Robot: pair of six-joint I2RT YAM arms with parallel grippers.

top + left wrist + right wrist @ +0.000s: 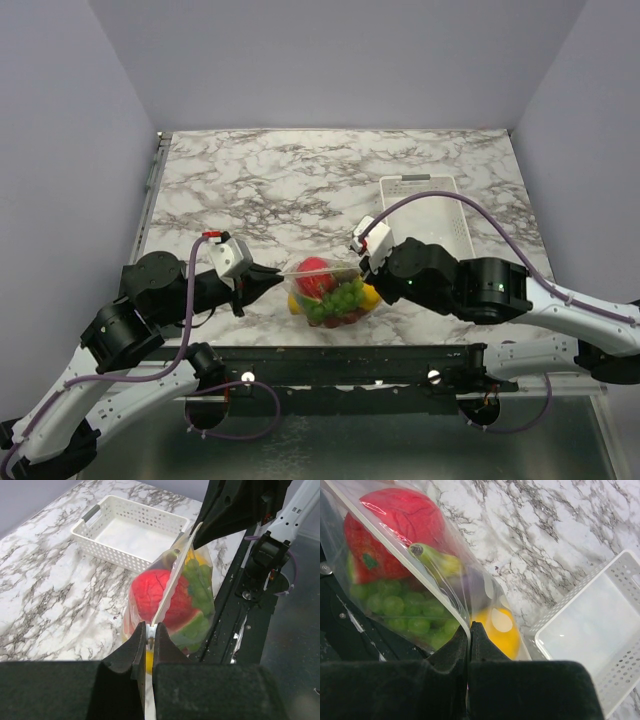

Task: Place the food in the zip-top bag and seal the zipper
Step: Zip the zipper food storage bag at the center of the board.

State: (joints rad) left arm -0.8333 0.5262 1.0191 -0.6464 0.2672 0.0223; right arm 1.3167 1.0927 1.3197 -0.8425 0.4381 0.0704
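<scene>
The clear zip-top bag (333, 291) hangs just above the table, close to its near edge, stretched between my two grippers. The food fills it: a red watermelon slice (160, 596), green grapes (402, 611) and a yellow lemon (496, 630). The whitish zipper (172, 582) runs taut along the bag's top edge from one gripper to the other. My left gripper (149, 628) is shut on the zipper's left end. The right gripper (470, 626) is pinched shut on the zipper's right end, close by the lemon.
A white perforated basket (424, 213) stands empty on the marble table (300, 180) at the right, just behind the right arm. The black rail of the table's near edge (340, 358) lies a little in front of the bag.
</scene>
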